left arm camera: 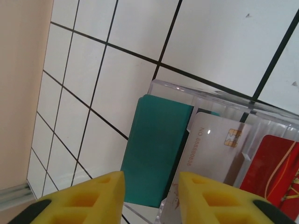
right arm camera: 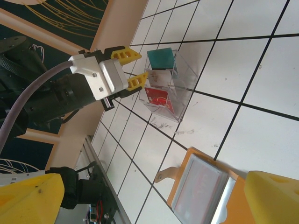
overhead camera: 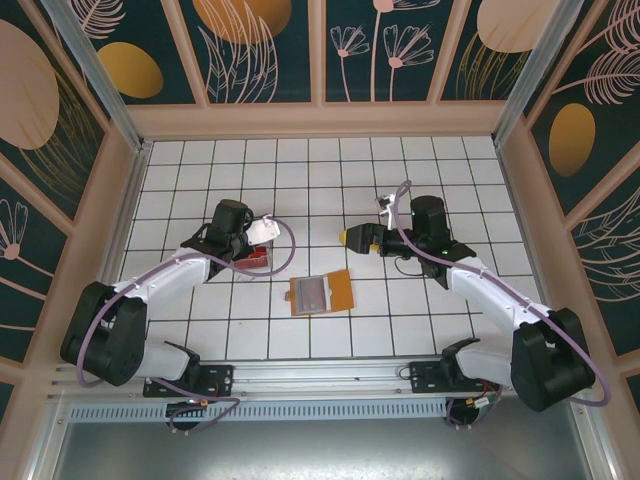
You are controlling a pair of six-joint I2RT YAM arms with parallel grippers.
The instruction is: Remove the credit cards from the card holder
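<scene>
The left end effector (left arm camera: 152,189) hangs over a clear box (left arm camera: 205,91) with its fingers parted and pinching nothing. The teal card (left arm camera: 154,149) stands on edge just below the gap, beside a pale card (left arm camera: 212,149) and a red card (left arm camera: 273,168), likely so the box collects what comes out. The card holder (overhead camera: 343,288) lies opened flat on the worktop (overhead camera: 200,170) between the arms, and its clear sleeve seems to hold a reddish card, though the view is poor. The right end effector (overhead camera: 352,238) hovers near it, spread wide, probably ready to steady the holder.
</scene>
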